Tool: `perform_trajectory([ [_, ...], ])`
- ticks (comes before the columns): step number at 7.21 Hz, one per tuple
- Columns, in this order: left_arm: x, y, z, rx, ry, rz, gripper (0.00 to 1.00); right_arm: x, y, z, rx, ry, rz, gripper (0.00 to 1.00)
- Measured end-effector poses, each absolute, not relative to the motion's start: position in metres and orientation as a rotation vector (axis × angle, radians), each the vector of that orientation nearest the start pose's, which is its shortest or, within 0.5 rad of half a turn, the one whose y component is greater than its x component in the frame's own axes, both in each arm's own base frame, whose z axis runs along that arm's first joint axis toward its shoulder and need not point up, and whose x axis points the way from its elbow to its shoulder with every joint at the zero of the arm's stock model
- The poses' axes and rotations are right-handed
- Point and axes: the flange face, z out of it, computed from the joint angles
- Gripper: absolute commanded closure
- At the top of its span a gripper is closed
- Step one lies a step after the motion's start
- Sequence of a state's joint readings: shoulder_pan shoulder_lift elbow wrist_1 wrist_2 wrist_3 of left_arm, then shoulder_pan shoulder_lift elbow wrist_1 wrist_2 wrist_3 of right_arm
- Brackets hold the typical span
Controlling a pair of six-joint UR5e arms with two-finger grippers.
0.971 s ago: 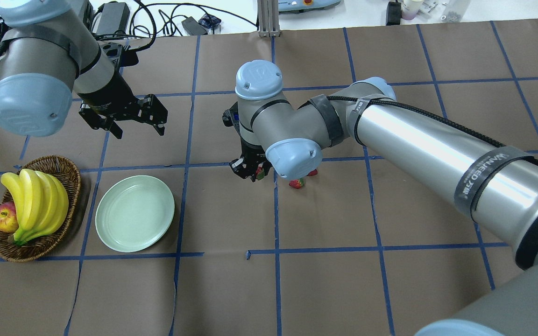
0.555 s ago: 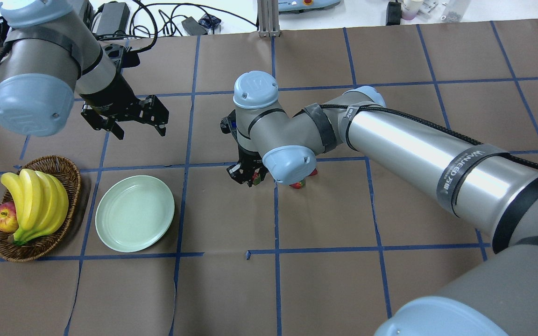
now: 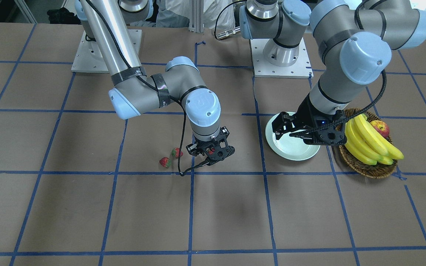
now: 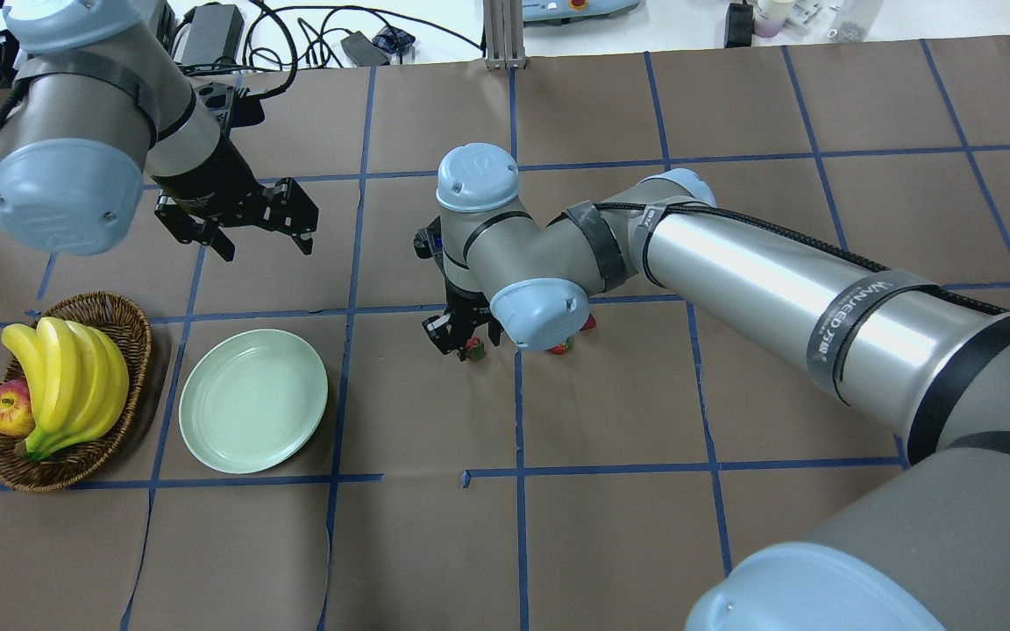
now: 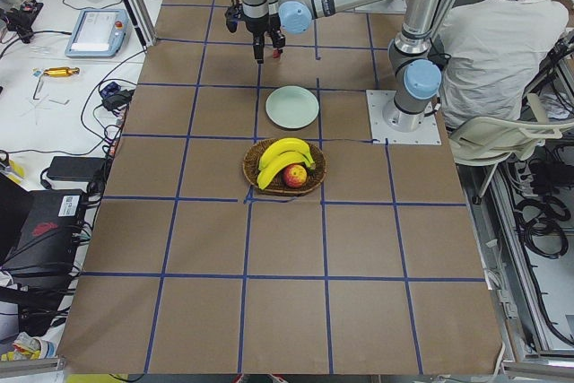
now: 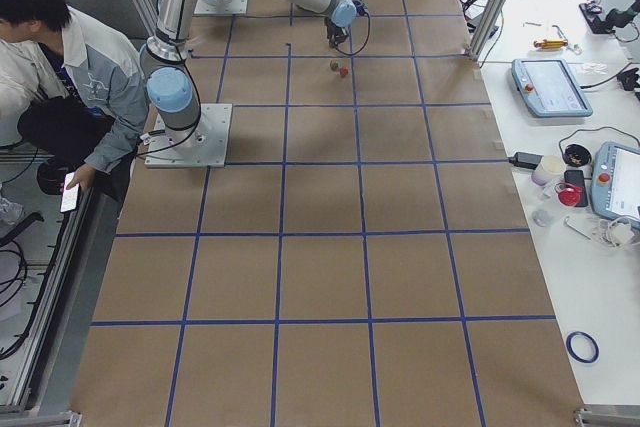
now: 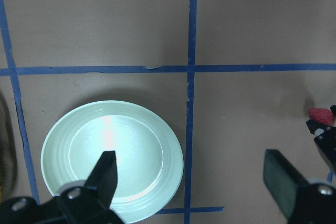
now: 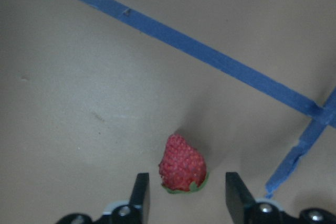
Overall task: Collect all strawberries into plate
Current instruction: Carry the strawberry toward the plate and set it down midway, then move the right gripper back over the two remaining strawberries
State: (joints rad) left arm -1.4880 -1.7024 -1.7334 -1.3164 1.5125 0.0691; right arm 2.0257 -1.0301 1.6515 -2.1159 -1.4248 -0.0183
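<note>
One strawberry [image 8: 182, 170] lies on the brown paper between the fingers of my right gripper [image 8: 187, 195]. That gripper is open, with a gap on each side of the fruit, and shows low over the table as right gripper [image 4: 463, 340] and right gripper [image 3: 211, 152]. Two more strawberries [image 3: 165, 162] [image 3: 177, 152] lie just beyond it, half hidden under the wrist as strawberries [image 4: 560, 347]. The pale mint plate [image 4: 207, 429] is bare, to the left. My left gripper [image 4: 261, 244] hangs open behind the plate [image 7: 58, 145], holding nothing.
A wicker basket [image 4: 132, 320] with bananas [image 4: 67, 381] and an apple [image 4: 7, 410] stands left of the plate. Cables and adapters [image 4: 207, 31] lie past the far edge. A person [image 6: 60, 67] sits beside the robot base.
My right gripper has sunk lower and shifted a little toward the plate side, its fingers now around the strawberry. The left arm has hardly moved.
</note>
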Motion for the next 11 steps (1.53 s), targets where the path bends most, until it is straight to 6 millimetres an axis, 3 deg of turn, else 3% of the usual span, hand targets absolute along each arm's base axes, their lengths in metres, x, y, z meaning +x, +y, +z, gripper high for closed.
perform_trajectory([
  [2,-0.095,-0.538,0.365,-0.020,3.202,0.051,0.00,0.405,-0.501,0.216,-0.699,2.945,0.137,0.00],
  [4,-0.095,-0.541,0.367,-0.018,3.200,0.020,0.00,0.363,-0.510,0.265,-0.769,3.043,0.137,0.00],
  [5,-0.095,-0.541,0.368,-0.012,3.199,0.010,0.00,0.330,-0.525,0.274,-0.756,3.076,0.144,0.00],
  [7,-0.097,-0.541,0.372,0.008,3.197,-0.006,0.00,0.268,-0.554,0.270,-0.775,3.074,0.182,0.00],
  [8,-0.099,-0.540,0.372,0.013,3.198,-0.008,0.00,0.248,-0.560,0.261,-0.734,3.080,0.209,0.00],
  [9,-0.100,-0.540,0.372,0.007,3.198,-0.008,0.00,0.237,-0.562,0.254,-0.597,3.110,0.231,0.00],
  [11,-0.100,-0.540,0.372,-0.011,3.199,-0.007,0.00,0.234,-0.562,0.248,-0.212,3.146,0.235,0.00],
])
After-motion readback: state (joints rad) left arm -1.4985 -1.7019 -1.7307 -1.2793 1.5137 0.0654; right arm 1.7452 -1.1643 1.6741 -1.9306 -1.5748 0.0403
